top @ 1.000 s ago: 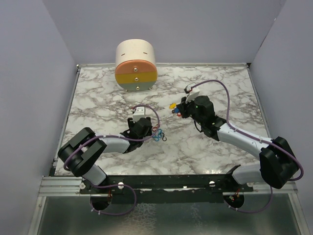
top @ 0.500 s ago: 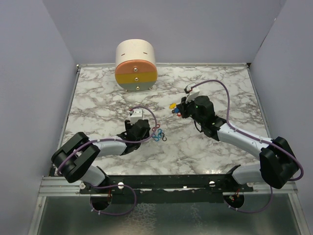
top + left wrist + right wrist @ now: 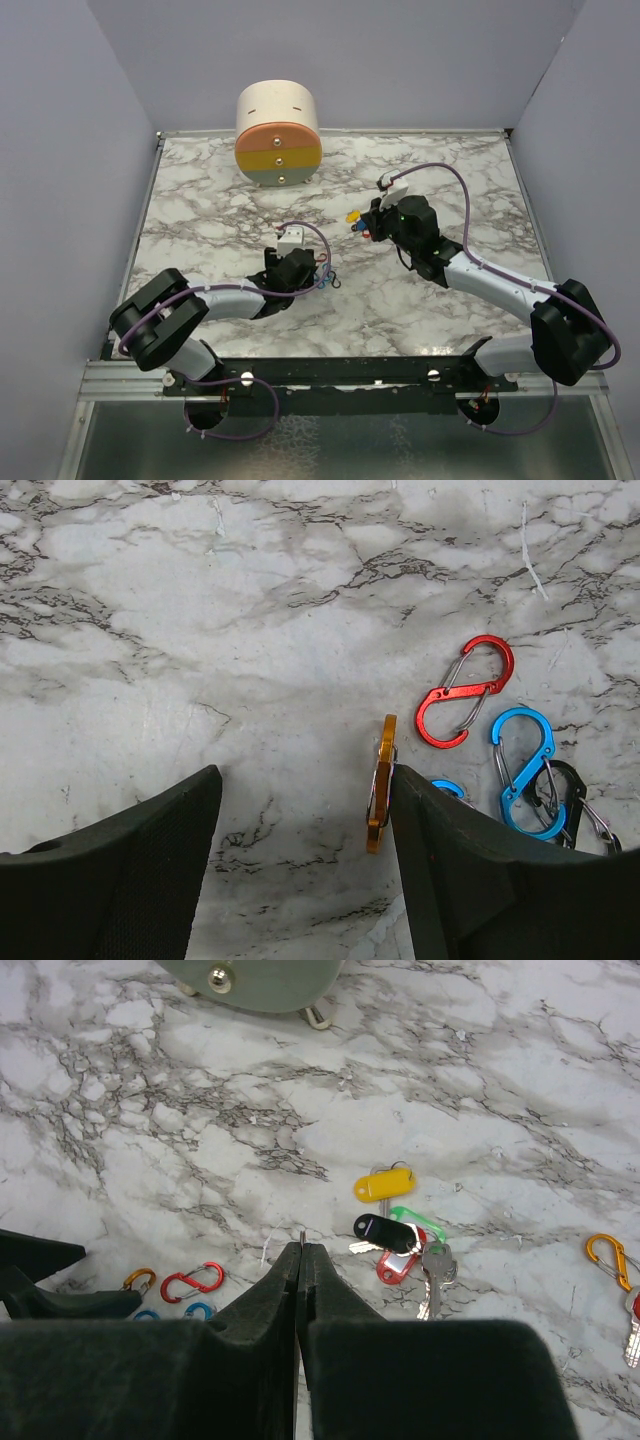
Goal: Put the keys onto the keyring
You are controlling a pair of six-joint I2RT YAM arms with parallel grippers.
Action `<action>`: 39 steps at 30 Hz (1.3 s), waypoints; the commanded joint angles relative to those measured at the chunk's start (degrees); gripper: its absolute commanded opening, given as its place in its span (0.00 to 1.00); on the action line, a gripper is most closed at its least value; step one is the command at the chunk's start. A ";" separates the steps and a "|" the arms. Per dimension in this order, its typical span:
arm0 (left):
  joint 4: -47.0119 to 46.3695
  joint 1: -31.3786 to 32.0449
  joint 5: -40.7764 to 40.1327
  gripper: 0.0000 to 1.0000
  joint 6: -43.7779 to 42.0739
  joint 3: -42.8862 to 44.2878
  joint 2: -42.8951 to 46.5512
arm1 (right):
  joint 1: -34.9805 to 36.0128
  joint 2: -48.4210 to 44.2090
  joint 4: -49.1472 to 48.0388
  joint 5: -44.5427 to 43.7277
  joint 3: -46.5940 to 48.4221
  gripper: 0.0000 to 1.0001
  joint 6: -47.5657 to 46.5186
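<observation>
The left tool [image 3: 305,780] hung released low over the white marble-patterned bench [image 3: 200,600], its 2 fingers spread. A slim orange metal clip loop [image 3: 380,783] stood on edge between them, touching the inner face of 1 finger. A red clip loop [image 3: 465,690], a blue clip loop [image 3: 525,770] and a black clip loop [image 3: 562,795] lay just beside. The right tool [image 3: 301,1250] was clenched, fingers pressed together. The keys with yellow, dark, green and red plastic heads [image 3: 385,1230] lay bunched on the bench near its tip.
</observation>
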State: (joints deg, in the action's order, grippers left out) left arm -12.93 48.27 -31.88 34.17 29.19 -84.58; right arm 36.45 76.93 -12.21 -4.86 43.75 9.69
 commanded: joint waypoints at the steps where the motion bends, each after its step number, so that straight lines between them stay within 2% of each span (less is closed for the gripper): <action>1: 3.06 0.63 -0.82 0.70 1.00 0.77 -1.04 | 0.46 -1.33 -0.37 0.65 -0.59 0.01 -0.49; 8: 5.22 0.68 -3.03 0.75 0.82 0.77 2.01 | 0.46 -1.17 -0.54 0.70 -0.51 0.01 -0.55; 18: 7.37 0.67 -5.59 0.77 -0.19 0.17 6.58 | 0.45 -0.81 -0.63 0.86 -0.48 0.01 -0.58; 26: 6.60 1.36 -3.47 0.76 -0.35 0.08 5.01 | 0.46 -1.05 -0.54 0.78 -0.59 0.01 -0.60; 39: 5.90 4.23 -5.20 0.73 0.46 1.37 1.14 | 0.40 -1.59 -0.33 0.66 -0.62 0.01 -0.56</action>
State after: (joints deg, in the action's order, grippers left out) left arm -6.35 51.92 -35.40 34.15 29.52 -81.95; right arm 36.45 76.90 -12.19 -4.84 43.75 9.69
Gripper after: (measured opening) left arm 0.740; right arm 0.011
